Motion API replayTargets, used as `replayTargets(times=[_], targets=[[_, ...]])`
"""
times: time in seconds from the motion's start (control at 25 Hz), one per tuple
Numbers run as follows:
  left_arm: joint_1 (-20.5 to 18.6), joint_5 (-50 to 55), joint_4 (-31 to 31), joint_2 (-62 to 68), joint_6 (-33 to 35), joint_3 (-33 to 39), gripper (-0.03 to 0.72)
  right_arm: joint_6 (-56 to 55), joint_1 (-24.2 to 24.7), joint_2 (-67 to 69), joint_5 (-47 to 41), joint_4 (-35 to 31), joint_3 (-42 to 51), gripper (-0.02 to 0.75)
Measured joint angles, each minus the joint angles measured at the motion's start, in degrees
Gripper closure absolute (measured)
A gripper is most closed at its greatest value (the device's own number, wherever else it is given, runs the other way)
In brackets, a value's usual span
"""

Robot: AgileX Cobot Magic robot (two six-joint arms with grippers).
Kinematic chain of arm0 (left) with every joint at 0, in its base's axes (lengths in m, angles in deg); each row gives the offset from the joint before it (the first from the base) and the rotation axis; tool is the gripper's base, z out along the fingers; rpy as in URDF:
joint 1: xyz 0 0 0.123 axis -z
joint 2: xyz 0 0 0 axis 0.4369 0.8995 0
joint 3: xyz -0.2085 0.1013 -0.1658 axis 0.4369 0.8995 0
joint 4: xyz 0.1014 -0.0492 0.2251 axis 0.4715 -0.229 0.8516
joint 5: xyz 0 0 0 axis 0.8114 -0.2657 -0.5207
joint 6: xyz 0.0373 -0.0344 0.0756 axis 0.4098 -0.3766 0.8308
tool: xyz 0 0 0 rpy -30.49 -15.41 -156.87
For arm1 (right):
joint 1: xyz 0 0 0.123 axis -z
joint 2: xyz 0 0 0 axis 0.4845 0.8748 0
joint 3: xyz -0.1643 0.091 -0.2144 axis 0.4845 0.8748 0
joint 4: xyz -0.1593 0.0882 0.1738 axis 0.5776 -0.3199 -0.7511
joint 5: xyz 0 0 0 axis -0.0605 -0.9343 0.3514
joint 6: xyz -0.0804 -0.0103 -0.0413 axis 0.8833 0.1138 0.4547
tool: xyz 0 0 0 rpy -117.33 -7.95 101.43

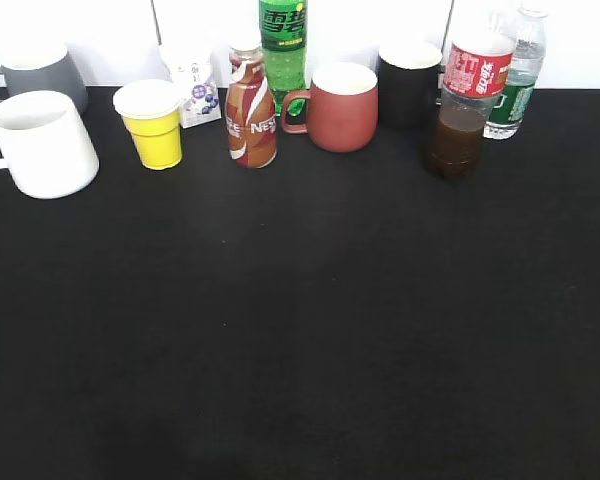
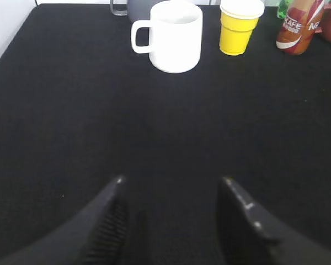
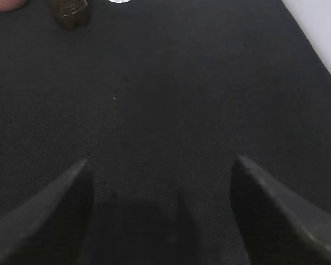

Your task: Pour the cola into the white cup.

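The cola bottle (image 1: 466, 105), clear plastic with a red label and dark brown liquid low inside, stands upright at the back right; only its base (image 3: 71, 14) shows at the top left of the right wrist view. The white cup (image 1: 40, 143) with a side handle stands at the far left; it also shows in the left wrist view (image 2: 174, 36). My left gripper (image 2: 172, 182) is open and empty over the black cloth, well short of the cup. My right gripper (image 3: 160, 163) is open and empty, well short of the bottle. Neither gripper shows in the exterior view.
Along the back stand a grey mug (image 1: 40, 75), a yellow cup (image 1: 152, 122), a small white carton (image 1: 193, 88), a Nescafe bottle (image 1: 250, 110), a green soda bottle (image 1: 283, 45), a red mug (image 1: 338, 105), a black cup (image 1: 408, 82) and a water bottle (image 1: 518, 75). Black cloth (image 1: 300, 330) covers the table.
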Motion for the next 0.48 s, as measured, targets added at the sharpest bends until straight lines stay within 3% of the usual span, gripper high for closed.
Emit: replayTargets(times=[0.24,0.48], targets=[[0.00,0.00,0.00,0.00,0.00,0.00,0.451,0.00,0.00,0.00,0.00,-0.04,0.00,0.152],[0.00,0.00,0.00,0.00,0.00,0.00,0.461,0.00,0.00,-0.19,0.00,-0.04,0.00,0.152]])
